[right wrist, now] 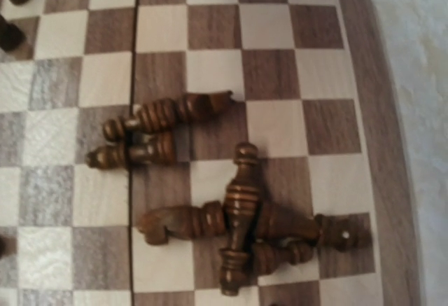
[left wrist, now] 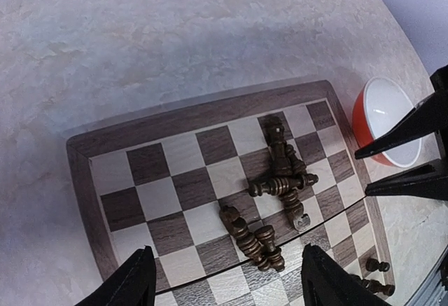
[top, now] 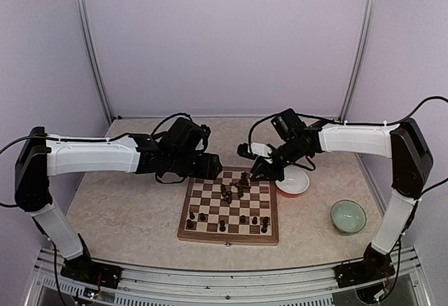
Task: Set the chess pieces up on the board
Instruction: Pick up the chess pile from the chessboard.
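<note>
— Left side?
— My left gripper (left wrist: pixel 227 274) hangs wide and empty over the chessboard (left wrist: pixel 80 180).
— Right?
— My right gripper (left wrist: pixel 364 173) is narrower, with nothing between its fingers, beside the red bowl (left wrist: pixel 381 120).
— Pieces?
— Dark chess pieces (left wrist: pixel 280 180) lie toppled mid-board; a few stand near the board's front edge.

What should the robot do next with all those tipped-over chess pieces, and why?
Probably lower the right gripper onto the piece lying across the heap and close on it. Those chess pieces lie toppled and crossed on the board, and that one sits uppermost, so it looks easiest to lift.
</note>
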Controlling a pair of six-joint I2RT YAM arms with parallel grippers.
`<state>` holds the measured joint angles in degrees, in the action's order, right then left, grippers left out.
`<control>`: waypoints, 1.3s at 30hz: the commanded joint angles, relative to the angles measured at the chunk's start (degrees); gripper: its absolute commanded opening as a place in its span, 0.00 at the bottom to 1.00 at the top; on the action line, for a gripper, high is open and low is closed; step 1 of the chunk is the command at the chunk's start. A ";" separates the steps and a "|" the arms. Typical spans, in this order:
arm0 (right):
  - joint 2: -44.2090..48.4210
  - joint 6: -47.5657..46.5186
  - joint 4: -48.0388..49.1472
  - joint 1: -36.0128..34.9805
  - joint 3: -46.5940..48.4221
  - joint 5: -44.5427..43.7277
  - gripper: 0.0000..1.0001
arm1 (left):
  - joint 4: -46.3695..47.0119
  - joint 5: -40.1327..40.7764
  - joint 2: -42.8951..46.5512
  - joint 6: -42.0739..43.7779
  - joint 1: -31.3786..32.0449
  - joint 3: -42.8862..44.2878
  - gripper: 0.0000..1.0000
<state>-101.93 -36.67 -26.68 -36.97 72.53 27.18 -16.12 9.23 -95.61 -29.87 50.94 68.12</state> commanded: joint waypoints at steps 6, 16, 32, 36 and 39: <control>-4.96 0.21 1.24 -0.02 -1.51 -2.21 0.26 | 2.10 -6.45 -7.94 -3.90 -0.18 6.99 0.70; -11.53 0.49 0.15 0.02 3.14 -3.32 0.23 | 3.79 -11.99 -10.31 -4.92 -3.10 6.93 0.65; -9.74 2.75 -6.55 0.00 9.62 2.07 0.35 | 2.99 -16.60 -13.95 -3.64 -5.93 8.91 0.61; -8.22 2.27 -7.40 -1.43 10.31 2.74 0.34 | -0.12 -13.54 -11.74 -4.10 -6.16 6.95 0.62; -8.38 -0.45 -6.95 -2.89 11.05 1.03 0.33 | -0.59 -11.96 -8.62 -5.18 -6.97 3.18 0.62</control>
<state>-112.25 -35.09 -32.25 -37.58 81.69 28.05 -14.24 -5.32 -108.27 -34.26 45.01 75.20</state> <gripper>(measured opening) 0.338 0.619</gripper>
